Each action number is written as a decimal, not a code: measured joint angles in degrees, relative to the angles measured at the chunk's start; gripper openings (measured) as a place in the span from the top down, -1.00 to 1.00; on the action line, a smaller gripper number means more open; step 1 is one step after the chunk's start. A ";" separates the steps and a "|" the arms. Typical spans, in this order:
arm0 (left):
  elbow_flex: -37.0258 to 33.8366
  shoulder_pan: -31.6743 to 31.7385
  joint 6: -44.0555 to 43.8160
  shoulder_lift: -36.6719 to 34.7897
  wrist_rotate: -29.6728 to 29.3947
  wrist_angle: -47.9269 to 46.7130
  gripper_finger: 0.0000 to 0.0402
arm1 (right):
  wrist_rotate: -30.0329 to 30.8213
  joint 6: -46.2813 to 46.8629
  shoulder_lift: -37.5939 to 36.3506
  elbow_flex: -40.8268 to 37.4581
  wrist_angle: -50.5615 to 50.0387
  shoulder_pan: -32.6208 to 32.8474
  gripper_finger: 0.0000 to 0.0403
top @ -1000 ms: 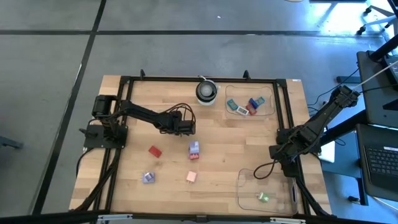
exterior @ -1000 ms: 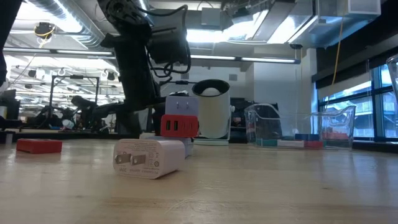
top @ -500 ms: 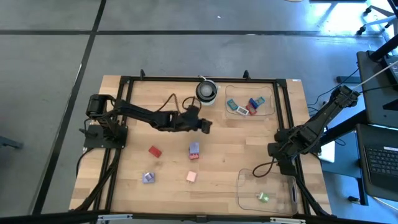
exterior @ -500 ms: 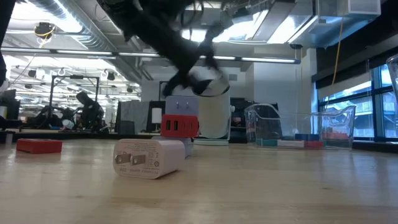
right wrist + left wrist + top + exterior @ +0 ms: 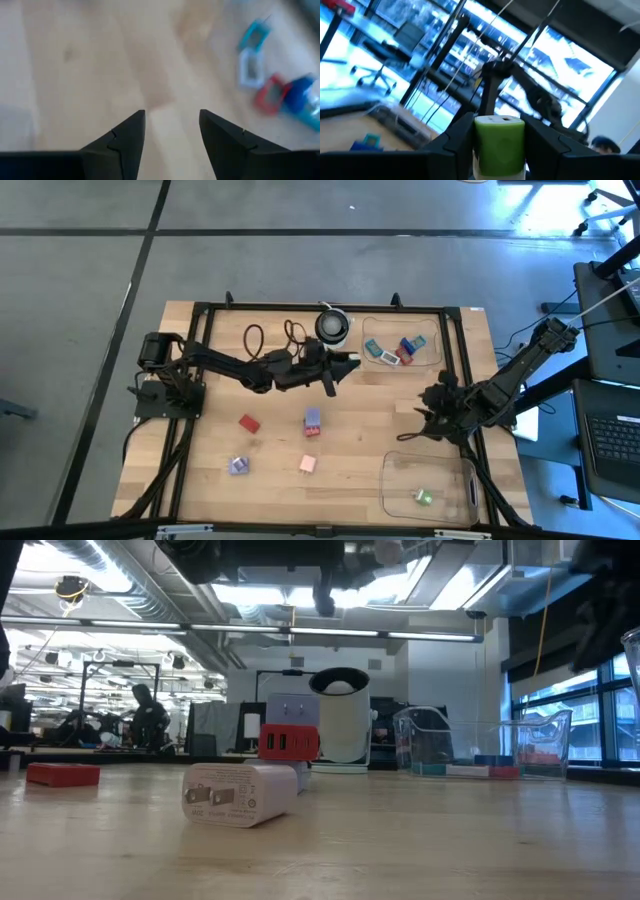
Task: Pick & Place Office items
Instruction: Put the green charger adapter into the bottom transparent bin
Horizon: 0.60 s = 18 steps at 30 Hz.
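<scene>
My left gripper [image 5: 347,362] hangs level above the table, between the round white-and-black object [image 5: 332,327] and the far clear tray [image 5: 437,348], shut on a green block [image 5: 499,131]. My right gripper [image 5: 422,418] [image 5: 172,120] is open over bare wood at the right, tilted down, with nothing between its fingers. On the table lie a red piece [image 5: 249,423], a lilac piece with a red one against it [image 5: 312,421], a pink piece [image 5: 308,464] and a lilac piece [image 5: 238,466]. Teal, white, red and blue pieces [image 5: 392,351] lie in the far tray. My left gripper pinches the green block by its two opposite sides [image 5: 480,142] between its two fingers. The fingers are level and point toward the table's right edge. The block's rounded end sticks out past the fingertips, and the block is lifted clear of the table.
A second clear tray [image 5: 392,480] at the near right holds one green piece [image 5: 424,497]. A black frame [image 5: 300,307] runs around the tabletop. In the low view a pale plug-shaped piece [image 5: 238,794] lies nearest, with the round object [image 5: 340,720] behind it.
My left gripper has risen from just above the table, tipped up from pointing down to level, and swung toward the table's right and far edge, nearing the far tray. My right gripper has turned out from its base toward the table's left.
</scene>
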 joint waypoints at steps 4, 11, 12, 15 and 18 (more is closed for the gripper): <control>0.00 -0.05 0.38 0.00 0.02 0.79 0.32 | 11.94 -1.69 0.01 0.31 4.24 -1.73 0.06; 0.00 -0.50 -1.55 0.00 0.28 0.66 0.32 | 15.73 -5.62 -0.48 7.94 3.77 -7.74 -0.04; 0.00 -0.66 -2.32 0.00 0.30 0.64 0.32 | 15.71 -8.06 -0.54 9.31 4.15 -8.53 -0.07; 0.00 -1.01 -5.32 0.00 0.48 0.61 0.32 | 15.07 -18.55 -0.57 13.94 9.25 -10.72 -0.17; 0.00 -1.34 -8.57 0.00 0.56 0.53 0.32 | 11.92 -32.23 -0.59 17.48 19.16 -12.64 -0.26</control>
